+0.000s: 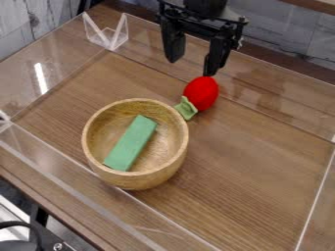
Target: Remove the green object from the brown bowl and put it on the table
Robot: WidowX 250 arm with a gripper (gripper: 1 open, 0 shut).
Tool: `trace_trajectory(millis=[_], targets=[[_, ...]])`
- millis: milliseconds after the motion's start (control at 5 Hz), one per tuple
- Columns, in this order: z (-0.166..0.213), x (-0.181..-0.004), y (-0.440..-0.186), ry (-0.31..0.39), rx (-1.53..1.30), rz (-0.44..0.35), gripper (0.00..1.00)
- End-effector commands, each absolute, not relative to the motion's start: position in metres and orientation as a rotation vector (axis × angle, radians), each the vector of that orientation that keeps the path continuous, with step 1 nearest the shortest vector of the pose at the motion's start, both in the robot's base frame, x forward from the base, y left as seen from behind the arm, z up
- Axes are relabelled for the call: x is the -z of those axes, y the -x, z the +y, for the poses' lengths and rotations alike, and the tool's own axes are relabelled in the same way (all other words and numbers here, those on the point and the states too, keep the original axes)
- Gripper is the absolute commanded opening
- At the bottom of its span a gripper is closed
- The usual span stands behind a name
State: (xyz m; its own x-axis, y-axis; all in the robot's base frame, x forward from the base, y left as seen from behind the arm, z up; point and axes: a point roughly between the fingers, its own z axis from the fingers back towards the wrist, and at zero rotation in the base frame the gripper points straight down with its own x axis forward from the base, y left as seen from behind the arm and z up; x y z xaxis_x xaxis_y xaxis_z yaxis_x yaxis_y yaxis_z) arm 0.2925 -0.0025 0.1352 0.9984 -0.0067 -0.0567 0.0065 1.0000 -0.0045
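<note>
Green object (131,141) lies flat inside the brown bowl (136,144), well below and left of the claw (194,57). Just beneath the claw's right finger sits a red fruit toy (202,93) on the counter (249,167). Claw hangs wide open, holding nothing.

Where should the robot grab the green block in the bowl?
Probably across the narrow middle of the green block, coming straight down from above. It lies flat, slanting inside the brown bowl, whose thick walls block the sides. The end effector is open.
</note>
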Motion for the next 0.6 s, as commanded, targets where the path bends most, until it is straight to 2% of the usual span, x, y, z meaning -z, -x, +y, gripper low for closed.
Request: trace_trajectory(millis=[0,400], targets=[[-0.001,-0.129,-0.288,0.008,-0.045,0.075,1.00],[0.019,-0.118,-0.247,0.012,-0.150,0.051,1.00]])
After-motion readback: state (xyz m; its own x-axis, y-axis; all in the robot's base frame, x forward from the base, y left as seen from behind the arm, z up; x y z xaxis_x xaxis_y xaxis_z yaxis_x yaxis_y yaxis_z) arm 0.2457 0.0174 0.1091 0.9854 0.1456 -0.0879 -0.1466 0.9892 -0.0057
